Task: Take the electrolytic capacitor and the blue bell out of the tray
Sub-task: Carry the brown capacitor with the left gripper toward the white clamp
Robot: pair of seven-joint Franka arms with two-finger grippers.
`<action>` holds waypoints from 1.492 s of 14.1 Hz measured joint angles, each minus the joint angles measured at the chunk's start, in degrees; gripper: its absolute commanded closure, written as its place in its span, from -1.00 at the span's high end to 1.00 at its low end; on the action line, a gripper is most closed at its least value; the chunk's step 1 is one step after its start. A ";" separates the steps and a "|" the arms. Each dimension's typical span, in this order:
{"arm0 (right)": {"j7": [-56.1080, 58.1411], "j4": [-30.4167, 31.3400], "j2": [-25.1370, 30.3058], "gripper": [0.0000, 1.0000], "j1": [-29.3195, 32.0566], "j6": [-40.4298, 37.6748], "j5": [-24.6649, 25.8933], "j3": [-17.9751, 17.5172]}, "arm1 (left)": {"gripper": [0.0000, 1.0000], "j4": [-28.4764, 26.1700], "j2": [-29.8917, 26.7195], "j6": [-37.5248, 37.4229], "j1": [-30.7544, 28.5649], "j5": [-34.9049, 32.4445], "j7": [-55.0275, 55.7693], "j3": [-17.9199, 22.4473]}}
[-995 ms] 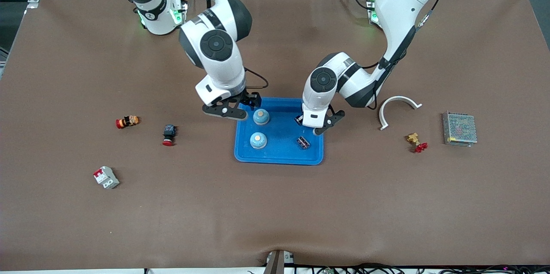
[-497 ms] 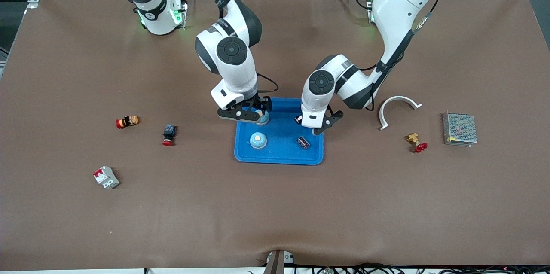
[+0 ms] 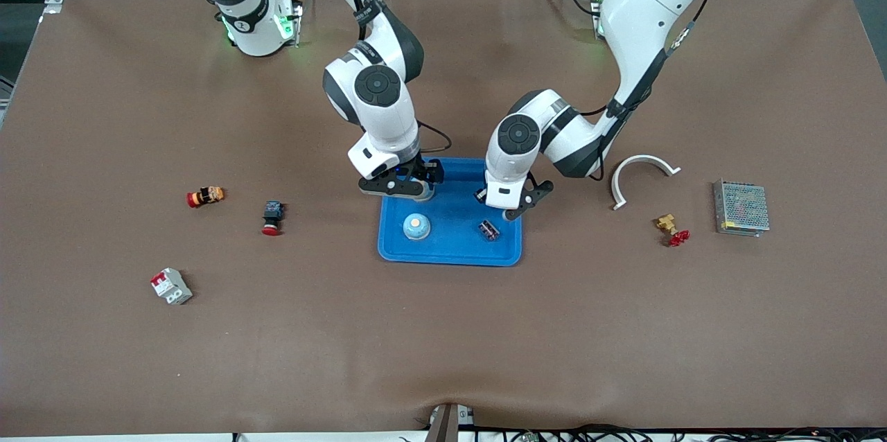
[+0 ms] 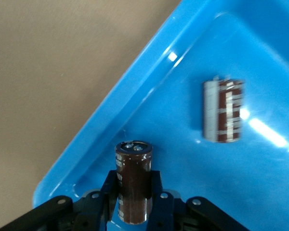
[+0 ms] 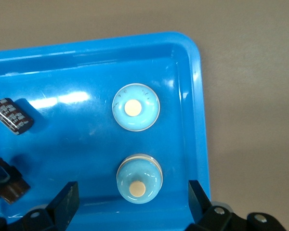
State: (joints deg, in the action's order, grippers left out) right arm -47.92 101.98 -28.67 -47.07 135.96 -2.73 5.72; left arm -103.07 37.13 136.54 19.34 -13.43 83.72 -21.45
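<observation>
A blue tray (image 3: 450, 248) sits mid-table. My right gripper (image 3: 404, 186) is open and hovers well above a light-blue bell (image 5: 139, 181) in the tray's corner farthest from the front camera, toward the right arm's end. Its fingers (image 5: 65, 204) stand apart above that bell. A second bell (image 3: 416, 226) stands nearer the front camera; it also shows in the right wrist view (image 5: 136, 108). My left gripper (image 3: 504, 206) is shut on a dark brown capacitor (image 4: 133, 180) just over the tray floor. Another capacitor (image 3: 490, 229) lies in the tray, also seen in the left wrist view (image 4: 224, 110).
Toward the right arm's end lie an orange-red part (image 3: 205, 196), a black-and-red button (image 3: 271, 217) and a white-red breaker (image 3: 171, 286). Toward the left arm's end lie a white curved bracket (image 3: 641, 175), a brass-red fitting (image 3: 672, 231) and a metal power supply (image 3: 741, 208).
My right gripper has moved from beside the tray's edge to over the farther bell, covering it in the front view. My left gripper has barely shifted, but has now closed on the capacitor.
</observation>
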 measured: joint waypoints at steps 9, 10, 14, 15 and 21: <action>-0.06 1.28 -1.86 1.00 -1.38 1.05 0.00 0.01 | -1.00 3.94 -11.47 -13.26 -8.10 -0.53 -12.06 0.48; -0.05 1.33 -2.03 1.00 -1.43 1.41 0.00 0.01 | -1.00 3.90 -12.26 -15.45 -10.08 -0.53 -15.36 0.50; -0.05 1.46 -3.93 1.00 -1.55 3.65 0.00 0.01 | -1.00 2.63 -13.39 -19.35 -15.56 -0.53 -22.05 0.49; -0.05 1.46 -4.50 1.00 -1.59 4.07 0.02 0.01 | -1.00 1.72 -13.54 -19.46 -16.41 -0.54 -23.27 0.47; -0.04 1.47 -5.70 1.00 -2.84 4.28 0.05 0.00 | -1.00 -4.93 -17.23 -19.50 -25.31 -0.64 -35.83 0.47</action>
State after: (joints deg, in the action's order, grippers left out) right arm -47.96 103.46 -34.37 -49.90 140.24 -2.68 5.72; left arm -108.00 19.90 117.04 -5.97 -14.07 47.89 -20.97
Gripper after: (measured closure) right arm 0.000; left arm 0.683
